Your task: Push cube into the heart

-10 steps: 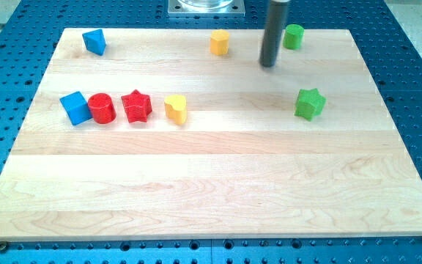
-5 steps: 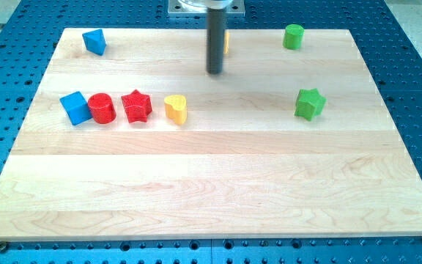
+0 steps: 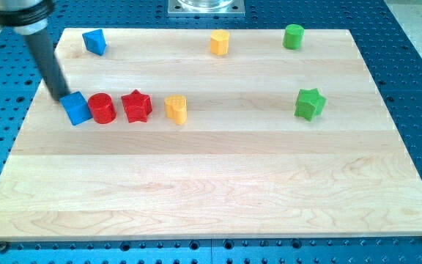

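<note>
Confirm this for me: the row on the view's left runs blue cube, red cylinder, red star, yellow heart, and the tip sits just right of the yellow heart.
One detail is wrong. The camera view shows my tip at the other end of the row, just up-left of the blue cube, not right of the yellow heart. The order is as stated: blue cube, red cylinder, red star, yellow heart.

Blue cube (image 3: 75,108), red cylinder (image 3: 102,108), red star (image 3: 136,106), yellow heart (image 3: 175,108), green star (image 3: 309,103); pale wood board (image 3: 211,183).
</note>
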`<state>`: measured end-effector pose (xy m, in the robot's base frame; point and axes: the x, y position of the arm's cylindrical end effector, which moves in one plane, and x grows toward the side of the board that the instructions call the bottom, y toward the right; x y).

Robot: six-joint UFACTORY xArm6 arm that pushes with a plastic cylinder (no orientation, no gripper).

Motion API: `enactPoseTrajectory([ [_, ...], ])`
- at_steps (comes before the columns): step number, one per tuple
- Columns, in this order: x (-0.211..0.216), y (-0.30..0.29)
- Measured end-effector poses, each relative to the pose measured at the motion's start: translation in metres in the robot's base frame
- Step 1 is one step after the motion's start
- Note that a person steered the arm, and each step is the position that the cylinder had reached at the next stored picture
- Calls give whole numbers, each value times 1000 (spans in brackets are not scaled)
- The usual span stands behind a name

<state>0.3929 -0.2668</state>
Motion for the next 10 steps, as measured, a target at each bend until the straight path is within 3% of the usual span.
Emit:
enactPoseTrajectory([
  [1, 44, 8],
  [2, 2, 6],
  [3, 21, 36],
  [4, 76, 48],
  [5, 97, 54],
  [6, 114, 13],
  [10, 100, 94],
])
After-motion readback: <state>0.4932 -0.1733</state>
